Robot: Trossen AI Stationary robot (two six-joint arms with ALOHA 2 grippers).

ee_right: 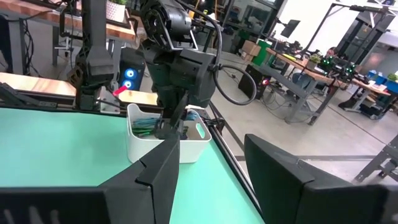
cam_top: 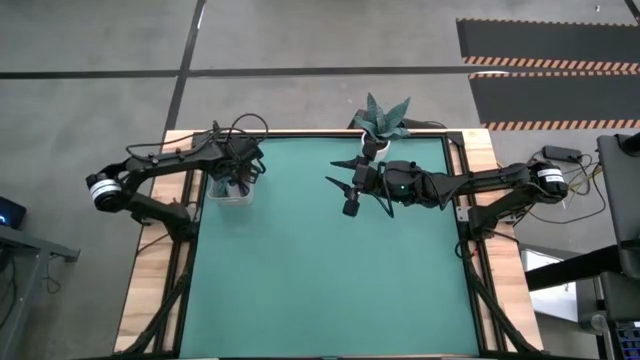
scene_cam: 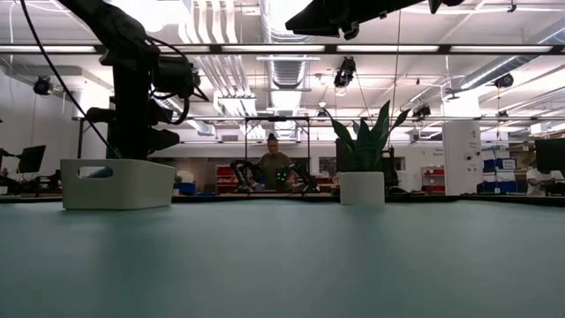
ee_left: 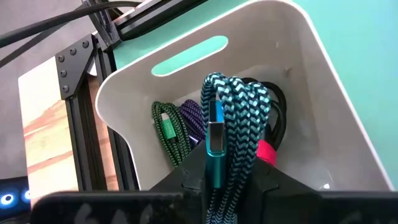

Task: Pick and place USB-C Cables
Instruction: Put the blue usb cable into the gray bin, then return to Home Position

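Teal cable (ee_left: 233,134) sits pinched in my left end effector (ee_left: 219,177), its fingers narrowed on the braided bundle with the metal plug pointing down toward me, right above the white bin (ee_left: 323,81) at the desk's far left corner. I grip it mid-bundle so the loops stay together while it hangs over the bin. Green cable (ee_left: 166,132), purple cable (ee_left: 194,118) and a black and red cable (ee_left: 268,146) lie inside on the bin floor. My right end effector (ee_right: 211,165) waits part open and empty near the desk's far edge beside the plant (cam_top: 381,122), keeping clear.
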